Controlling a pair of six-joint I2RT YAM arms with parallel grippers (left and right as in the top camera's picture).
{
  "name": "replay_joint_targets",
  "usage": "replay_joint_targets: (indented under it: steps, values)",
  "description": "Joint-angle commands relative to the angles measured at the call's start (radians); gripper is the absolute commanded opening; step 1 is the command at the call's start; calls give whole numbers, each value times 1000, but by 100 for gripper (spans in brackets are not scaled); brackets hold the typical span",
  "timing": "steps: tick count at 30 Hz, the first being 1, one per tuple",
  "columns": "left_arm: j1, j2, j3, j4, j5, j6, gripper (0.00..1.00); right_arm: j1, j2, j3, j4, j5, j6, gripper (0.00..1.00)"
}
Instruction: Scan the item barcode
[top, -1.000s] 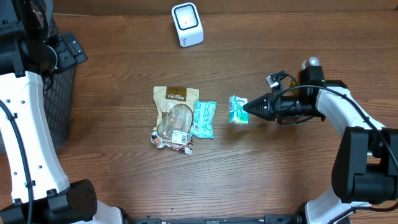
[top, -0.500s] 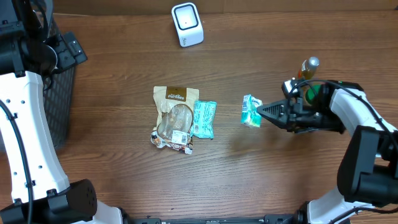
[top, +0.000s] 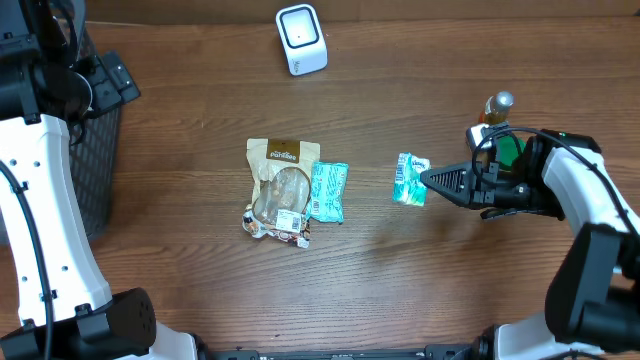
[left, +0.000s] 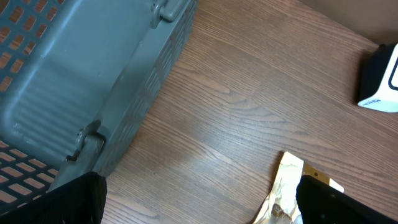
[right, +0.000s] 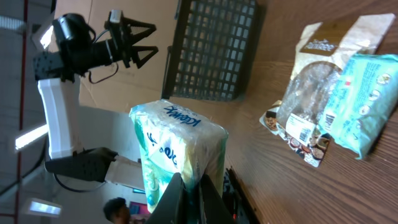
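Right, start with the table (top: 200, 130): you have a bare wood top with everything spread across its middle and far edge. The dark slatted basket (top: 100, 170) sits at the left edge, and your left gripper (left: 199, 202) hangs above the table just beside it, jaws spread wide and holding nothing.

Near the centre lies the tan snack pouch (top: 280, 190), flat, with the teal packet (top: 328, 191) touching its right side. Neither is being handled.

The white scanner (top: 301, 38) stands at the far edge, well apart from both arms.

The smallest piece is the one that matters: the tissue pack (top: 409, 179) is pinched at its edge in your right gripper (top: 428, 182), jaws clamped narrow on the wrapper. It looks raised off the wood, to the right of the teal packet.

So, as I judge it, the pick-up is done and the scan is not. You are left with carrying the pack across to the scanner and turning its barcode toward the window. A barcode shows on the pack in the overhead view, so I can tell you the upward face carries it.
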Motion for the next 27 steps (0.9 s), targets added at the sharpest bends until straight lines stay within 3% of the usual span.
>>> replay_joint_targets:
  steps: [1, 13, 22, 27]
  values:
    - [-1, 6, 8, 1, 2, 3, 100, -3, -96, -3, -1, -58, 9, 4]
    - [-1, 6, 8, 1, 2, 3, 100, 40, -341, -3, 0, -65, 98, 4]
    - [-1, 6, 8, 1, 2, 3, 100, 201, -363, -3, 16, -65, 100, 4]
    - [-1, 6, 8, 1, 2, 3, 100, 222, -363, -3, 21, -65, 101, 4]
